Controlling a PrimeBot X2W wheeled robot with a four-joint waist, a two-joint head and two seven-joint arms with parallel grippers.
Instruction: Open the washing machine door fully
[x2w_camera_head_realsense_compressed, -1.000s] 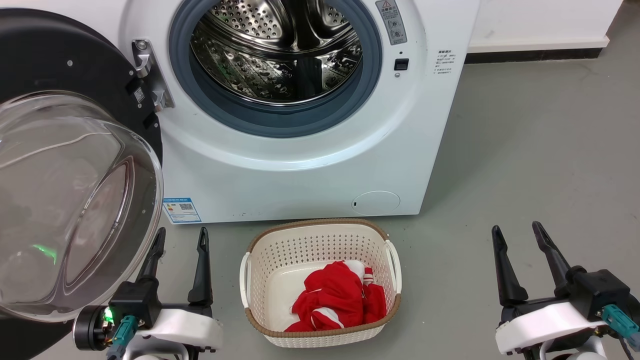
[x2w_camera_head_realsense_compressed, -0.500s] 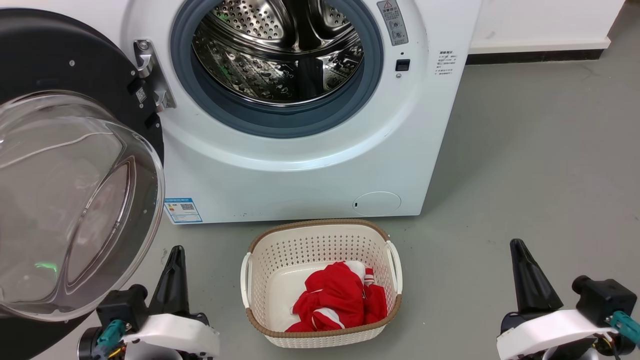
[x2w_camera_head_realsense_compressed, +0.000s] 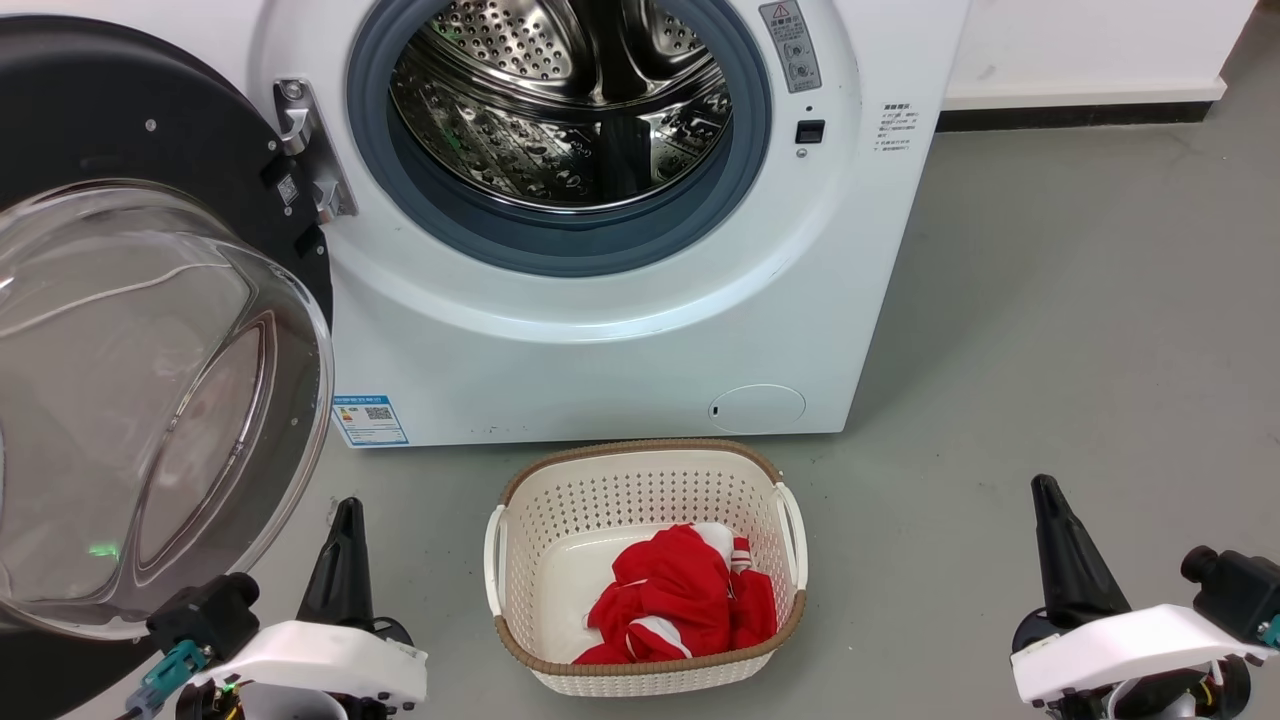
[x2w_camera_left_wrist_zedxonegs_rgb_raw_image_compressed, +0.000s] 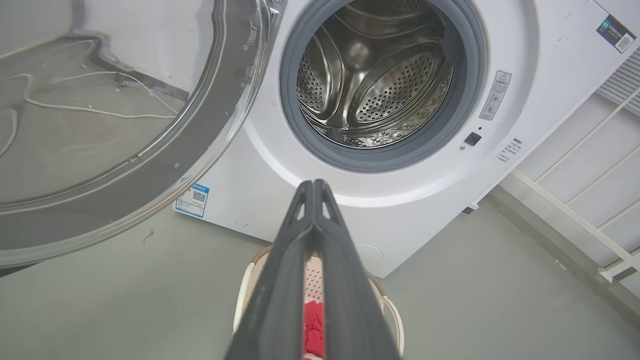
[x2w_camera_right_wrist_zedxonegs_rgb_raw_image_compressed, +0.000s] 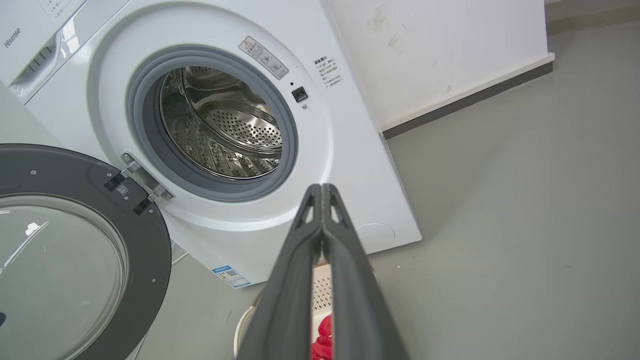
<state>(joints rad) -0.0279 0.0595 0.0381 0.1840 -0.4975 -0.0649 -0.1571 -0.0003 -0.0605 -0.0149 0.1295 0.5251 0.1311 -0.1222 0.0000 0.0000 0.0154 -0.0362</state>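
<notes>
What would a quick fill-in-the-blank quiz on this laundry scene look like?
1. The washing machine door stands ____, baring the steel drum.
2. The basket on the floor holds a ____ garment.
3. The left gripper and the right gripper both have their jaws ____.
Missing words: open; red; shut.
</notes>
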